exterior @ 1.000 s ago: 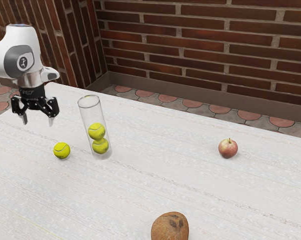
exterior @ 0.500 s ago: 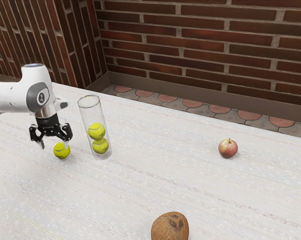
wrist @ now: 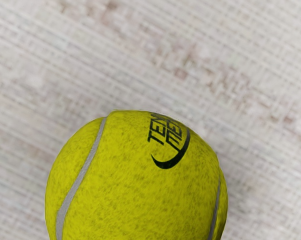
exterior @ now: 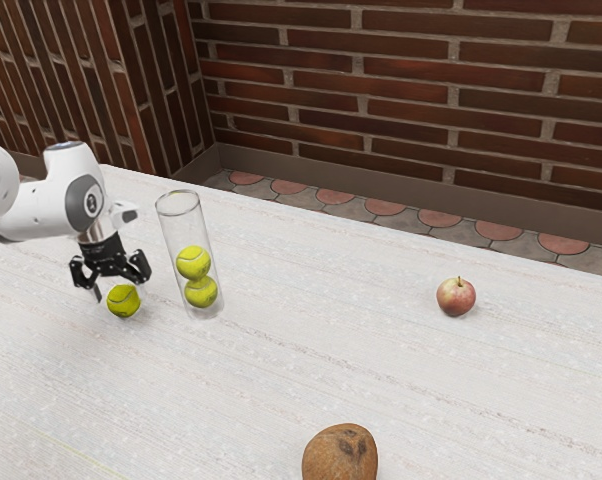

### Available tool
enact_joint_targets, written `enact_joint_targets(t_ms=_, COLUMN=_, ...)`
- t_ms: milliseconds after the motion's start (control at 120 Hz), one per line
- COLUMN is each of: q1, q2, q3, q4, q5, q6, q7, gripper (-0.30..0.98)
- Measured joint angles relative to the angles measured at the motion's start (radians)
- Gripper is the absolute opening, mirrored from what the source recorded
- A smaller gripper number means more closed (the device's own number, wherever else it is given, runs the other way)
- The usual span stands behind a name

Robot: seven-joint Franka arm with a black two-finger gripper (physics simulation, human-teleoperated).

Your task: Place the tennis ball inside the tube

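Loose tennis ball [exterior: 123,301]: on the counter [exterior: 311,390], beside the tube, on the exterior view's left of it. In the wrist view it lies close under the hand, dark print [wrist: 166,150] facing up.

Jaws: spread, one finger on either side of the ball, a gap visible at the finger on the exterior view's left; no pinch made.

Step in hand, as judged: settling over the ball for the grasp. Good practice would be a straight descent with the ball centred, tips reaching its widest line before closing. Too high a bite may squeeze the ball downward and out; off-centre contact may roll it (round, so little to stop it). Close evenly; felt should grip well under moderate pressure. Tips should stay just off the counter.

Tube [exterior: 186,228]: clear, open-topped, near the ball, with two balls inside, one [exterior: 193,263] above the other [exterior: 201,292]. Room above them looks enough for a third. Lift straight up first, well over the rim [exterior: 179,193], then cross; a low sideways path could topple it.

Farther out: apple [exterior: 456,297] and coconut [exterior: 340,458], both well apart from the work.
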Motion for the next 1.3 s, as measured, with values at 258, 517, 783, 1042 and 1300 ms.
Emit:
enact_joint_targets(t_ms=258, q1=0.021, q2=0.055, q3=0.0, q4=0.052, q5=-0.032, q6=0.003, q7=0.075, gripper=0.69)
enact_joint_targets(t_ms=517, q1=0.033, q2=0.089, q3=0.0, q4=0.066, q5=-0.072, q6=0.003, q7=0.137, gripper=0.69)
enact_joint_targets(t_ms=783, q1=0.033, q2=0.094, q3=0.0, q4=0.067, q5=-0.09, q6=0.005, q7=0.181, gripper=0.55)
enact_joint_targets(t_ms=1042, q1=0.033, q2=0.087, q3=0.0, q4=0.066, q5=-0.089, q6=0.006, q7=0.206, gripper=0.4)
enact_joint_targets(t_ms=1300, q1=-0.014, q2=-0.217, q3=-0.001, q4=-0.048, q5=-0.014, q6=-0.091, q7=0.163, gripper=0.32)
